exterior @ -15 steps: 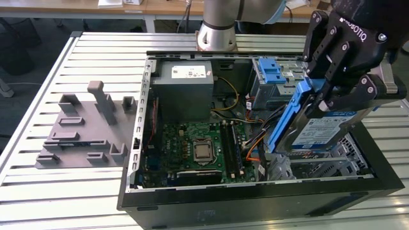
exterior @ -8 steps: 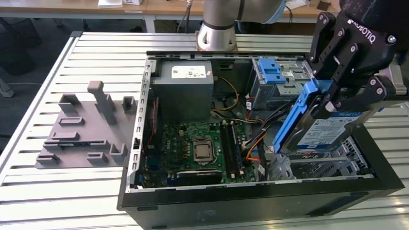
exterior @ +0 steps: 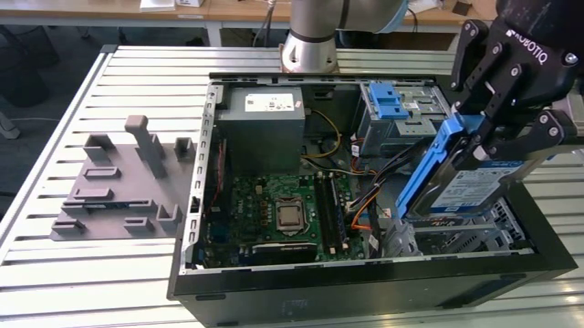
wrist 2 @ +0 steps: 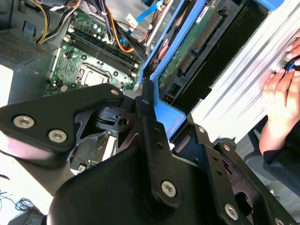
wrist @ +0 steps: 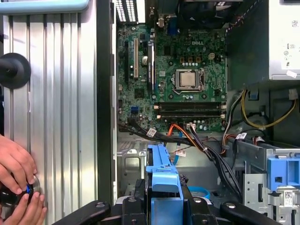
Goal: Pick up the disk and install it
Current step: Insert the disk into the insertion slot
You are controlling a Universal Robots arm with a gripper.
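**Disk in the grip, not yet seated**

We judge the pickup done. The gripper (exterior: pixel 486 140) is clamped on the disk (exterior: pixel 467 183), with its fingers pinching the blue carrier near the disk's upper end. The disk hangs tilted below the gripper, with its label facing outward, over the open computer case (exterior: pixel 365 283).

Installing is what remains. The disk's lower end points down at the grey metal drive cage (exterior: pixel 452 236), which sits right beneath the gripper. We cannot tell whether the two are touching, but the disk is plainly not slid in. In the first wrist view the carrier juts straight out from between the fingers, toward the cage floor and the loose cables beyond it. The motherboard (exterior: pixel 283 205) lies farther off from the gripper. A person's hands (wrist: pixel 18 171) rest on the slatted table, well to the side of the gripper.
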